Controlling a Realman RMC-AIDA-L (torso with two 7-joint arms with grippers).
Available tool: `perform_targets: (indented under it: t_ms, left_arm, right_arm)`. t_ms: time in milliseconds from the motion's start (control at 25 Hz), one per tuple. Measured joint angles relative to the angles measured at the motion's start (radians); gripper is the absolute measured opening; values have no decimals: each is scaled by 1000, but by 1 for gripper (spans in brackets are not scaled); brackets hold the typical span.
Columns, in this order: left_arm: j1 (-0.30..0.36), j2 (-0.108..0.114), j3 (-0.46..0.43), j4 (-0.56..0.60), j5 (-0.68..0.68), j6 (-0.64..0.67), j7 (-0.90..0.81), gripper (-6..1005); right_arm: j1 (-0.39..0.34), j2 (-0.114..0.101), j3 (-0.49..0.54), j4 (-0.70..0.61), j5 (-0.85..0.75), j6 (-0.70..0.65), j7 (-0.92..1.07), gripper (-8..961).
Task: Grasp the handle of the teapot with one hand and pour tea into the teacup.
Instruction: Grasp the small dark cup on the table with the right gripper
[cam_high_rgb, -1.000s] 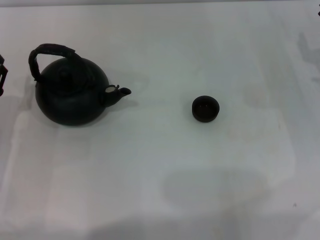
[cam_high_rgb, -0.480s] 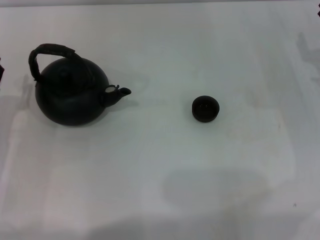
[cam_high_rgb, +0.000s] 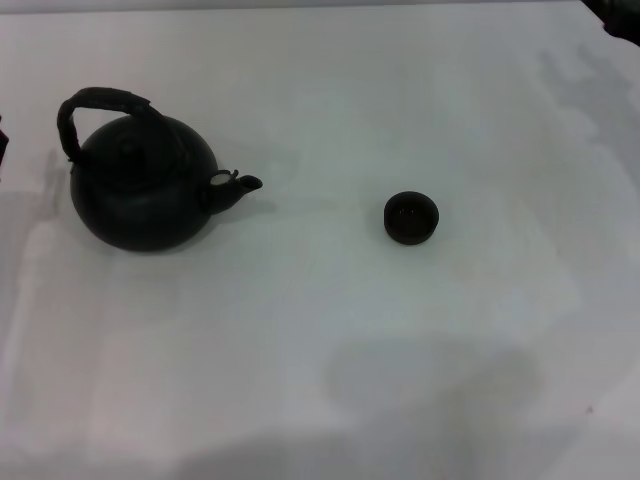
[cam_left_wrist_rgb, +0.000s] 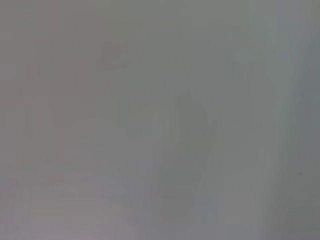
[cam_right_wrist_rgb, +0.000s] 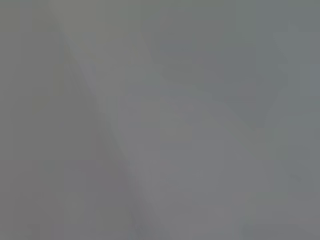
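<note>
The teapot (cam_high_rgb: 142, 190) is a large round matte black pot standing upright on the left of the white table, its short spout (cam_high_rgb: 245, 185) pointing right toward the teacup. Its dark arched handle (cam_high_rgb: 95, 105) loops over the knobbed lid. The teacup (cam_high_rgb: 411, 218), small, dark and handleless, stands alone right of centre, well apart from the pot. Only a dark sliver of my left gripper (cam_high_rgb: 2, 140) shows at the left edge, left of the teapot and not touching it. A dark part of my right gripper (cam_high_rgb: 618, 10) shows in the far right corner. Both wrist views show only blank surface.
The white table (cam_high_rgb: 320, 350) stretches wide around both objects, with soft shadows near the front edge and at the far right.
My left gripper has stayed still, with only a sliver in view. A dark part of my right gripper has entered the far right corner. Teapot and teacup have not moved.
</note>
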Motion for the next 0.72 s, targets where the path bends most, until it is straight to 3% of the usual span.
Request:
perform_targets:
  t_ms: [160,280,440,720]
  left_arm:
    - [0,0,0,1,0,1,0,638]
    - [0,1,-2,2,-1,1,0,638]
    - [1,1,-3,3,-4,1,0,637]
    - [1,2,-7,6,-9,-1,0,638]
  right_arm:
    - [15,-84,-7,-95,-258,-15,261,669]
    - [23,-128,-4,-166,-420,-40,402,668]
    - [56,-170,-3,-259,-682,-78,597,668]
    - [162,-177,92,-341,-1123,-209,855,667]
